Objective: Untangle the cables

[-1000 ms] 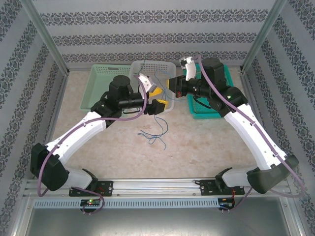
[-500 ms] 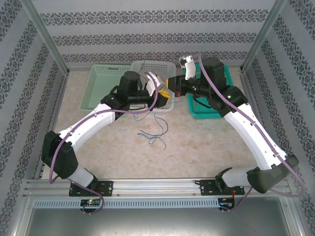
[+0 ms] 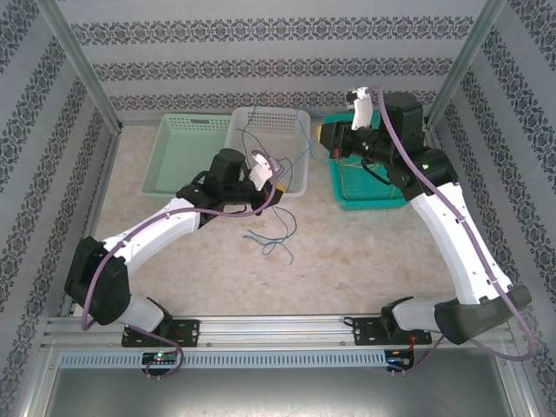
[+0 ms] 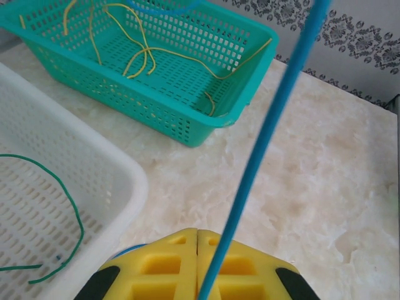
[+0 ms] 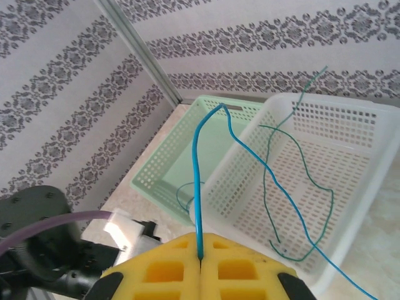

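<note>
A blue cable rises from the seam of my right gripper, which is shut on it. This gripper hangs above the left rim of the teal basket. My left gripper is shut too, and the same blue cable runs taut from its yellow pads up to the right. It sits just in front of the white basket. A green cable lies in the white basket. Yellow cables lie in the teal basket.
A pale green basket stands left of the white one. A small tangle of loose thin cables lies on the marble table in front of the baskets. Patterned walls and metal posts close in the back and both sides.
My left gripper has shut on the blue cable and drawn back toward the near side of the white basket. The right gripper has moved up and to the right, pulling the cable taut.
</note>
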Robot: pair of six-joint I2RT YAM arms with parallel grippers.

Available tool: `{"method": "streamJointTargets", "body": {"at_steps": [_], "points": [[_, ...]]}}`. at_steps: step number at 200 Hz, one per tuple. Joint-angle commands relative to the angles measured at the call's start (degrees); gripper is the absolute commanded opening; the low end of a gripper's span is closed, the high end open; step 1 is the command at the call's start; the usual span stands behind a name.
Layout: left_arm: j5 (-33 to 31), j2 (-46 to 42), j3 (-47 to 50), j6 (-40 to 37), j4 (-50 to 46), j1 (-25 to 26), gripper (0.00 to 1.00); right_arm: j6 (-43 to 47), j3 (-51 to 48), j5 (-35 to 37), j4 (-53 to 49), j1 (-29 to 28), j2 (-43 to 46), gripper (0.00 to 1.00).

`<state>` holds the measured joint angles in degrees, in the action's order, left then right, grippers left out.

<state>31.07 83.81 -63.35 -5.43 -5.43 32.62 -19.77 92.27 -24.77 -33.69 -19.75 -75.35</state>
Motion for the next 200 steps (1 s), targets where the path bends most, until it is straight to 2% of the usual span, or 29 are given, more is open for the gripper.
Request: {"method": "streamJointTargets", "body": {"at_steps": [1,35,64,93,134,151,177,200], "points": [[-3.41,-1.91,2.85,-0.47,-2.11,0.01,0.03,1.05,1.08,-0.04,1.71,2.35,2.47,0.0],[-7.4,-4.11,6.12,0.28,-2.95,-0.98,0.03,2.4,0.94,1.02,0.63,5.3,3.02,0.0],[-8.27,-6.0,9.23,1.27,-2.86,-1.99,0.04,2.53,1.06,1.66,0.38,8.13,3.11,0.0],[-9.34,-7.02,11.08,2.89,-1.71,-2.33,0.09,2.71,0.94,2.29,0.45,9.42,2.89,0.0],[-5.35,-4.73,8.68,3.07,-1.34,-2.38,0.17,0.03,-0.26,-1.15,2.86,9.17,2.49,0.0],[-4.22,-2.87,6.79,3.06,-2.06,-2.33,0.14,-0.86,-0.16,-1.59,3.52,8.51,2.45,0.0],[-5.31,-2.11,6.87,3.43,-1.36,-2.35,0.04,-1.14,0.48,-1.22,3.48,7.98,2.71,0.0],[-7.5,-2.89,7.78,3.92,-0.9,-2.37,0.02,-0.71,1.07,-1.04,2.85,8.1,2.76,0.0]]}}
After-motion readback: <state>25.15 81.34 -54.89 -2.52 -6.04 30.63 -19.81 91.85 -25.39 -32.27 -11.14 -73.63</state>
